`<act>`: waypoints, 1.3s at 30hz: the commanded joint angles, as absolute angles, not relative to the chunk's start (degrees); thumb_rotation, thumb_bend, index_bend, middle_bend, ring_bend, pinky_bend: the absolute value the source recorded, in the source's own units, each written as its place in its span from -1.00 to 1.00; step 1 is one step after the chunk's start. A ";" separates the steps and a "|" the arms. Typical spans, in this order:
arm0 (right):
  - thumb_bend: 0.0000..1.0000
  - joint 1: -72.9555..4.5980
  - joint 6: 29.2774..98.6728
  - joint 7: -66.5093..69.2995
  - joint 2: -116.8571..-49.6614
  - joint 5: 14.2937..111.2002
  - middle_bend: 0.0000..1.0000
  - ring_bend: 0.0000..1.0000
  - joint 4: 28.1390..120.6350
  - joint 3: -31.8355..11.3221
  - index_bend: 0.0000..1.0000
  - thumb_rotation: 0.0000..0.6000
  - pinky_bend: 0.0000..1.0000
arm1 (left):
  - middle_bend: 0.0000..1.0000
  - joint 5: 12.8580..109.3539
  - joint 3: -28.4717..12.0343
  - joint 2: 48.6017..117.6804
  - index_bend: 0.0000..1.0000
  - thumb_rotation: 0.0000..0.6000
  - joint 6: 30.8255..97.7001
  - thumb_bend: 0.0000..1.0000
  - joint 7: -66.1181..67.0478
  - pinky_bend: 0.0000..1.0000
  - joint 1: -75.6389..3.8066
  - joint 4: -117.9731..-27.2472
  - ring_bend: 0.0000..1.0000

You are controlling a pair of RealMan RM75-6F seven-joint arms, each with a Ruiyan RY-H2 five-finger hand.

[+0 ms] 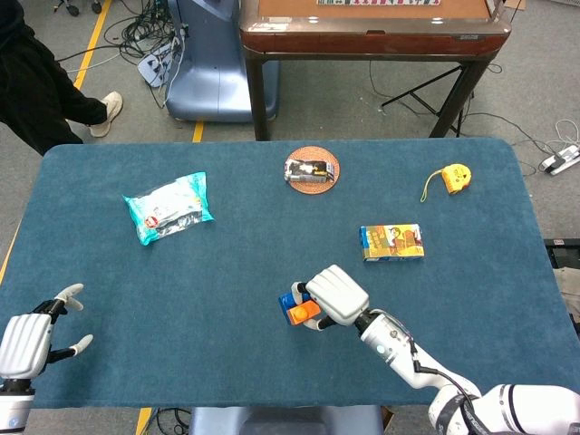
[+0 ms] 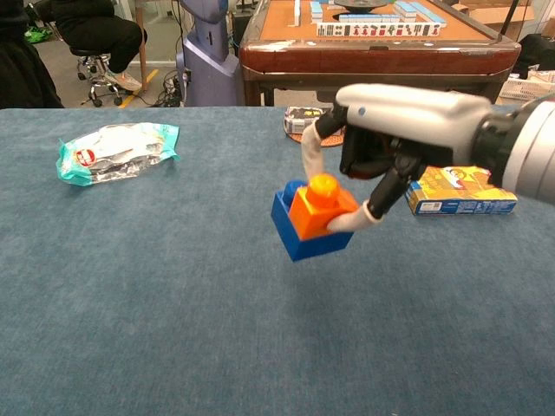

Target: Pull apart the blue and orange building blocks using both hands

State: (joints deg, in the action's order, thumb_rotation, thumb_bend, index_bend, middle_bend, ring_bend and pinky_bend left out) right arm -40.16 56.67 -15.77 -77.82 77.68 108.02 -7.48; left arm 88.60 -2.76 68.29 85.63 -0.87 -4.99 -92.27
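The orange block (image 2: pixel 321 208) sat pressed onto the blue block (image 2: pixel 299 231), both lifted clear of the bench (image 2: pixel 156 286), near its front middle. The right hand (image 2: pixel 395 130) pinched the pair between thumb and fingers (image 2: pixel 354 220). The left hand (image 1: pixel 27 340) hovered at the bench's front-left edge, fingers spread, holding nothing.

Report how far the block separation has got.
Done: the right robot hand grips the joined blocks and holds them clear of the table. In hand: the orange block is still seated on the blue block. Left: the left robot hand, open at the table's near edge, must come over and take one block, then the pull.
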 commanded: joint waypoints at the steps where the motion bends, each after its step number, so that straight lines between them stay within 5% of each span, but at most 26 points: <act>1: 0.31 -39.05 58.89 -12.89 -74.25 79.18 1.00 1.00 110.72 -9.04 0.27 1.00 1.00 | -0.16 88.15 -4.84 67.52 -0.49 1.00 83.30 -0.81 -1.04 0.59 -7.78 -96.26 0.03; 7: 0.27 -38.09 60.68 -6.66 -68.36 80.09 1.00 1.00 114.00 -11.49 0.27 1.00 1.00 | -0.05 85.09 -8.85 67.30 -0.49 1.00 78.97 -0.85 0.30 0.63 -12.57 -103.79 0.13; 14: 0.27 -37.88 61.22 2.07 -65.98 81.38 1.00 1.00 113.49 -13.19 0.27 1.00 1.00 | 0.55 77.96 -13.46 67.52 -0.49 1.00 73.31 -0.92 0.71 0.94 -17.85 -111.82 0.51; 20: 0.27 -39.32 60.27 3.53 -67.27 80.45 1.00 1.00 112.13 -14.26 0.27 1.00 1.00 | 0.95 72.22 -15.83 68.34 -0.52 1.00 69.62 -0.99 0.77 1.00 -21.42 -116.28 0.79; 39: 0.27 -45.49 57.49 4.52 -75.54 74.46 1.00 1.00 107.51 -18.36 0.27 1.00 1.00 | 1.00 62.98 -18.21 71.43 -0.76 1.00 65.30 -1.00 -2.44 1.00 -27.72 -121.07 0.97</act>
